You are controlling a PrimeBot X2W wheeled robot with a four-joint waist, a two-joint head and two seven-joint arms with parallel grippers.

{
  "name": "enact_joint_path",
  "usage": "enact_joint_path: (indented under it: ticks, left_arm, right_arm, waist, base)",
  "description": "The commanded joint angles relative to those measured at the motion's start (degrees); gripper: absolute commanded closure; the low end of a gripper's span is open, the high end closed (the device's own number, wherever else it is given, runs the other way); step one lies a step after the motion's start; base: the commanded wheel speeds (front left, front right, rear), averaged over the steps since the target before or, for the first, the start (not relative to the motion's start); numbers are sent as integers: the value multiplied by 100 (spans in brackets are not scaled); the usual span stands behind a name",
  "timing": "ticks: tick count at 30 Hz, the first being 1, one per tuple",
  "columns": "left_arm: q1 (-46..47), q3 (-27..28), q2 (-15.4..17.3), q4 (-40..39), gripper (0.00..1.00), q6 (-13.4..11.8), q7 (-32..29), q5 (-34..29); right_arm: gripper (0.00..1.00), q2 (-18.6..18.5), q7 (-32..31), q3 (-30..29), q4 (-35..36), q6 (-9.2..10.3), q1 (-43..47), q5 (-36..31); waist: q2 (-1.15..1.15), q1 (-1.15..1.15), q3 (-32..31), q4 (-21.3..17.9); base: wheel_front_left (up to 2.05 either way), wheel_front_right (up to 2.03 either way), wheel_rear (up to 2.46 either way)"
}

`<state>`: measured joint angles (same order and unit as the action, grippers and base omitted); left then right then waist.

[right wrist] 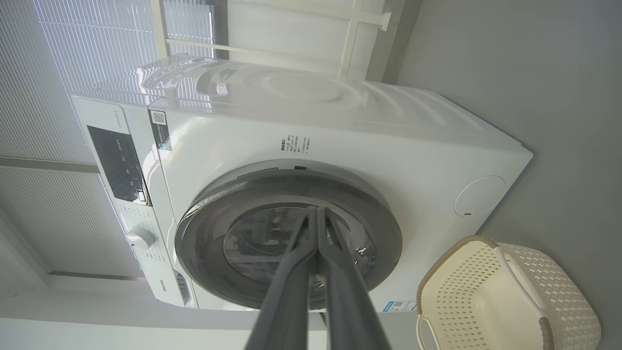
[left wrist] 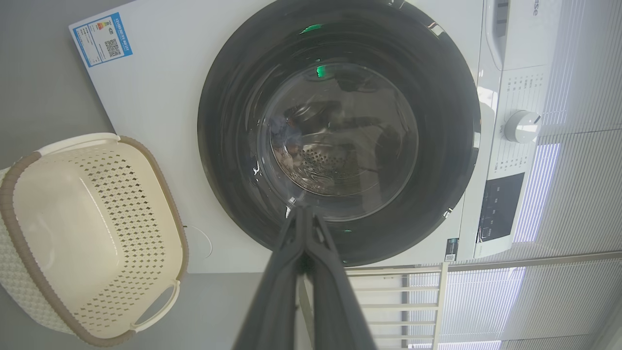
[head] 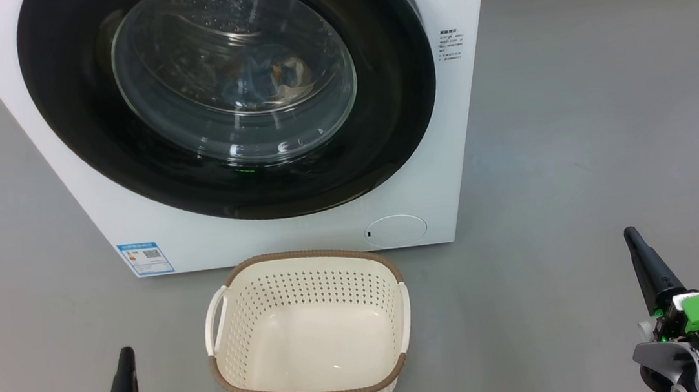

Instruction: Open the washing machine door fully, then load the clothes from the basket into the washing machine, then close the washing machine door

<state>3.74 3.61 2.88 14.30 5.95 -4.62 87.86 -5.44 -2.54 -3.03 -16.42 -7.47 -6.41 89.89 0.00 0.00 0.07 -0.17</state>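
Latching is the doubt: a half-caught washing machine door (head: 238, 188) could swing open on the clothes (head: 265, 75) behind it, while the left pincer (left wrist: 303, 214) and right pincer (right wrist: 316, 214), fingers together, might clip the empty basket (head: 304, 258) on the floor (head: 577, 133) before it.

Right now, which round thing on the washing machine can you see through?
The big washing machine door: its black rim surrounds clear glass showing clothes inside. The small round hatch and the dial are solid white.
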Motion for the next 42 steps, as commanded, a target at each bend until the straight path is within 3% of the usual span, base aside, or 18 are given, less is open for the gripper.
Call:
enact_joint_path:
  ticks: [1,8,42]
  left_arm:
    - [247,196,51,-193,100,-20,-53,124]
    - [255,276,18,-201,100,-29,-167,446]
    - [256,281,14,-201,100,-29,-171,441]
  right_arm:
    - [100,-22,-46,49,181,-3,-46,126]
    - [100,17,-145,-36,199,-2,-32,499]
    - [100,-4,-121,-7,202,-2,-30,524]
  waist:
    - [0,0,-2,2]
    - [0,0,-13,16]
    - [0,0,-13,16]
  base:
    - [0,0,0]
    - [0,0,0]
    - [0,0,0]
